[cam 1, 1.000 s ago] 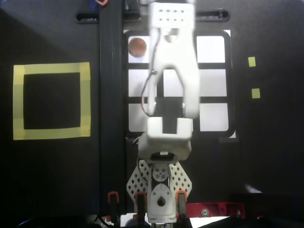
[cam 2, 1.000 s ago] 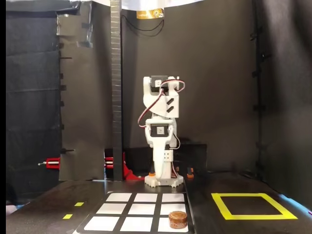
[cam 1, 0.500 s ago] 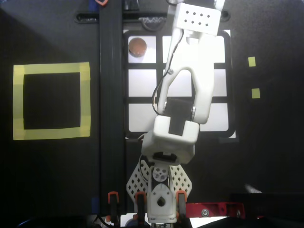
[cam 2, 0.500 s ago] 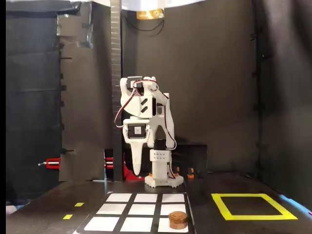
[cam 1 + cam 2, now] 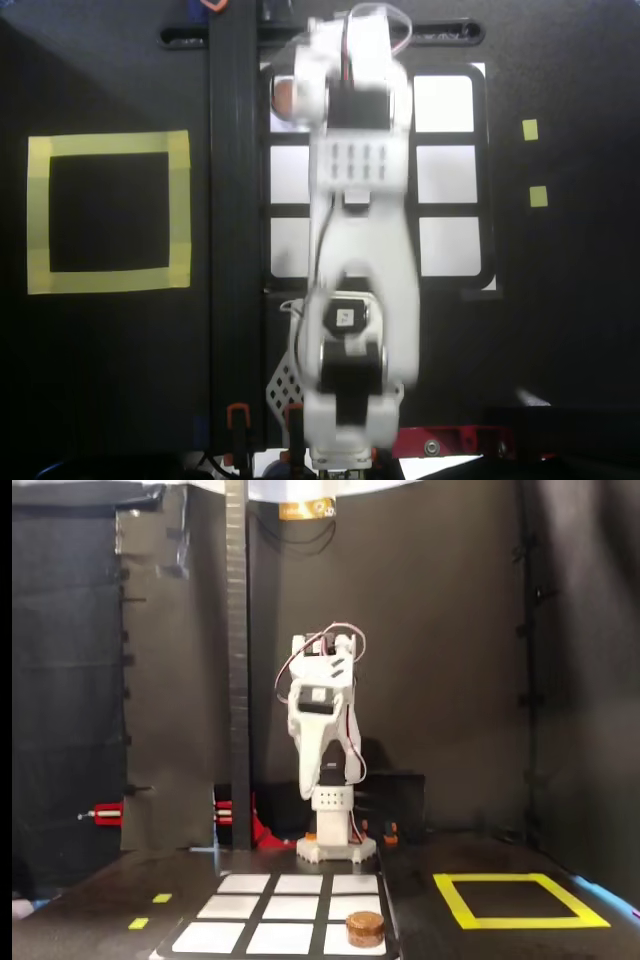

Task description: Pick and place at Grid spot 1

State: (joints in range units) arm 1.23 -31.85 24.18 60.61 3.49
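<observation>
A brown disc [image 5: 283,95] lies in Grid spot 1 [image 5: 283,122], the upper-left cell of the white grid [image 5: 445,175] in the overhead view. The white arm [image 5: 360,200] stretches over the grid's middle column, blurred, and its wrist covers the disc's right edge. In the fixed view the same disc [image 5: 365,929] sits in the near right cell [image 5: 340,942]. My gripper [image 5: 312,792] hangs pointing down, high above the table near the arm's base and well behind the disc. Nothing is in it. Blur hides how its jaws stand.
A yellow tape square [image 5: 108,143] lies left of the grid in the overhead view, and right of it [image 5: 520,921] in the fixed view. A low black bar [image 5: 235,200] runs between them. Two small yellow markers [image 5: 530,129] [image 5: 538,196] lie beyond the grid's other side.
The arm swung from the overhead view's right side back over the grid's middle column and rose toward the camera. The disc stayed in its cell.
</observation>
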